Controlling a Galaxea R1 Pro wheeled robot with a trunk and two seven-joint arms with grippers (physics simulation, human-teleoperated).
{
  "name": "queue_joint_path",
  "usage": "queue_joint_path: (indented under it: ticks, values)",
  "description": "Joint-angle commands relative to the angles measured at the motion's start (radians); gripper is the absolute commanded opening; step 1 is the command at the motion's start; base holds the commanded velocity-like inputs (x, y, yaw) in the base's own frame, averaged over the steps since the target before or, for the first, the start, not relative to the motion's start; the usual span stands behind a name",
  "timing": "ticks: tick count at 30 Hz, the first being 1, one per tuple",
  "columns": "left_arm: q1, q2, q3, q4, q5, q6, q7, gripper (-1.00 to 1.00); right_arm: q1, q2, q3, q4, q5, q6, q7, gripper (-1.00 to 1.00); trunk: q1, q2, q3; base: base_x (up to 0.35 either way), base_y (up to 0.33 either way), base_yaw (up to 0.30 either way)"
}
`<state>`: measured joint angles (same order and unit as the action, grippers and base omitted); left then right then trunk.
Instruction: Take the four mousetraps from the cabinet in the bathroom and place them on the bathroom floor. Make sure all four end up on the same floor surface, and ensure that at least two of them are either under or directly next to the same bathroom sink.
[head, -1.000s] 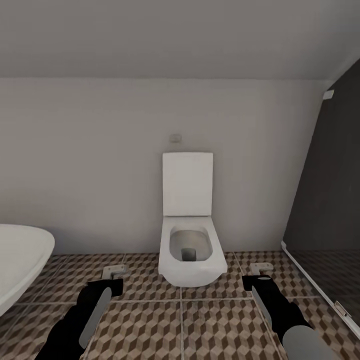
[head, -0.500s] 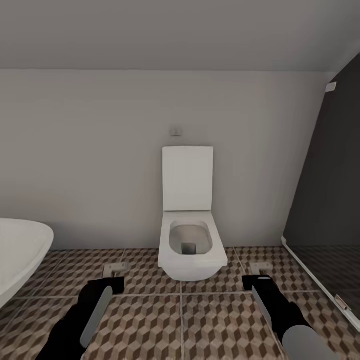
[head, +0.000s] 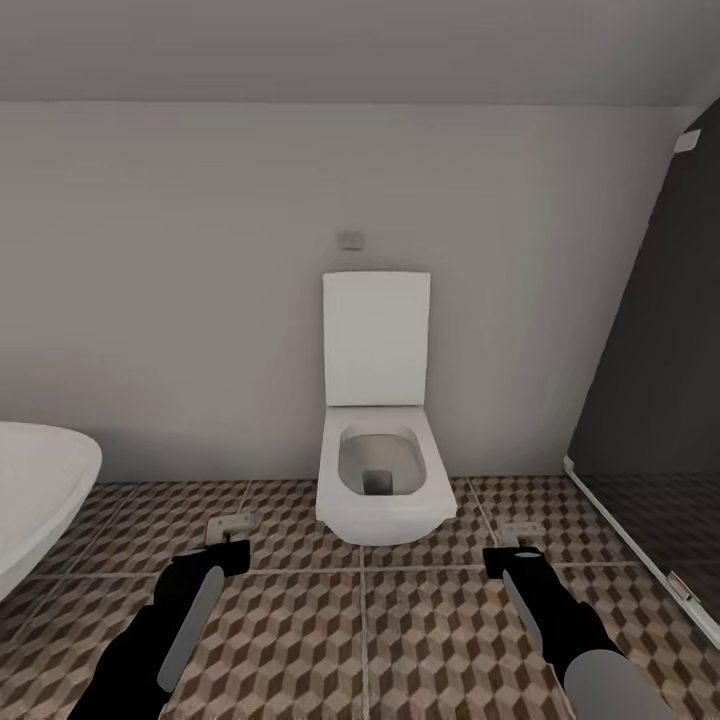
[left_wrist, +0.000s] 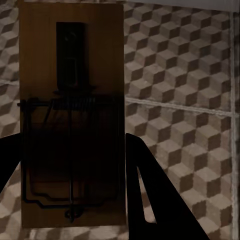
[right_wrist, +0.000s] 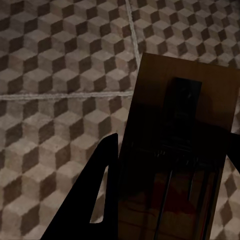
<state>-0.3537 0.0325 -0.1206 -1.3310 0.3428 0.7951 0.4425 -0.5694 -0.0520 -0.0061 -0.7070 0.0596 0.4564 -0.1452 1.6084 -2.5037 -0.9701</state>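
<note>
Both arms carry a mousetrap over the patterned tiles, facing the toilet.

The head camera has tipped since a second ago (the toilet (head: 377, 420) and wall sit higher in view); the arms hold as before. The left gripper (left_wrist: 70, 165) is clamped on a flat brown wooden mousetrap (left_wrist: 71, 100) with thin wire parts; the right gripper (right_wrist: 170, 190) pinches another mousetrap (right_wrist: 182, 150). Both hang above the bathroom floor (head: 400, 640) of cube-print tiles. No writing is legible.
</note>
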Motion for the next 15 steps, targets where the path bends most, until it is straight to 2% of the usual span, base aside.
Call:
queue_joint_path:
  ticks: [1, 6, 15]
  values:
    - [-0.001, 0.001, -0.003, -0.004, 0.007, -0.013, 0.009, -1.0, -0.003, 0.004, 0.0, -0.003, 0.005, -0.001, 0.001, -1.0, 0.0, -0.001, -0.005, 0.0, 0.0, 0.0]
    - [-0.001, 0.0, -0.004, 0.001, -0.008, -0.052, 0.01, -1.0, -0.035, 0.028, 0.0, 0.011, 0.005, -0.056, -0.001, -1.0, 0.002, -0.002, -0.024, 0.0, 0.0, 0.0]
    - [-0.008, -0.009, -0.004, 0.096, -0.04, -0.094, 0.01, -1.0, -0.063, 0.038, -0.001, 0.037, 0.007, -0.088, -0.002, -1.0, 0.006, -0.004, -0.059, 0.0, 0.0, 0.0]
